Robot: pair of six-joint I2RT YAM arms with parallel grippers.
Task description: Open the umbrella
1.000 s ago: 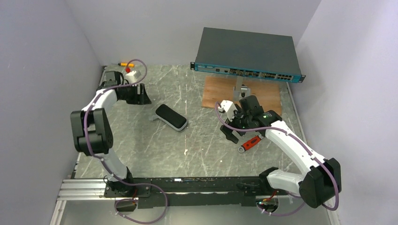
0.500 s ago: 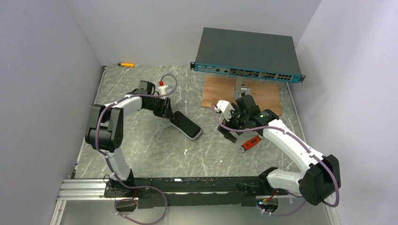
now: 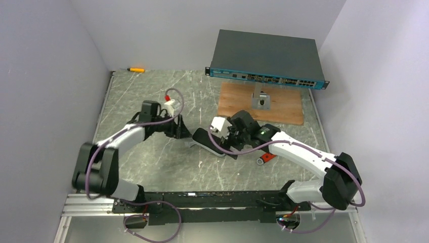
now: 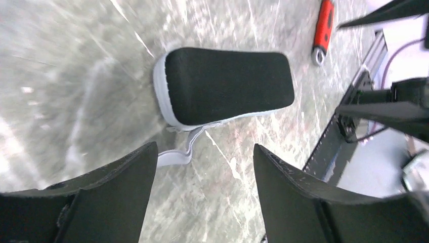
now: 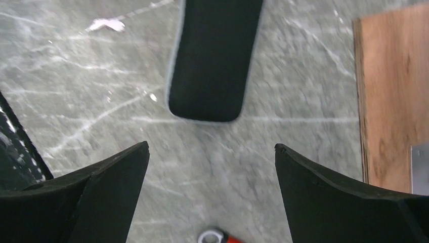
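The umbrella (image 3: 203, 137) lies folded flat on the marble table (image 3: 152, 162), a black oblong with a pale rim. In the left wrist view the umbrella (image 4: 227, 83) is just beyond my left gripper (image 4: 205, 152), whose jaws stand open over bare table, and its pale strap (image 4: 177, 154) curls beside the left finger. From the top, my left gripper (image 3: 184, 132) is at the umbrella's left end and my right gripper (image 3: 226, 147) at its right end. My right gripper (image 5: 212, 147) is open and empty, with the umbrella (image 5: 212, 61) a little ahead of it.
A red-handled tool (image 3: 268, 157) lies just right of the right gripper and also shows as the red tool (image 5: 222, 237). Behind it a wooden board (image 3: 288, 106) carries a metal bracket (image 3: 261, 100). A dark box with a teal front (image 3: 265, 58) stands at the back. An orange pen (image 3: 135, 69) lies far left.
The left arm came in from the far left and the umbrella shifted right towards the centre. The left jaws narrowed, then widened. The right arm swung left to the umbrella's other end.
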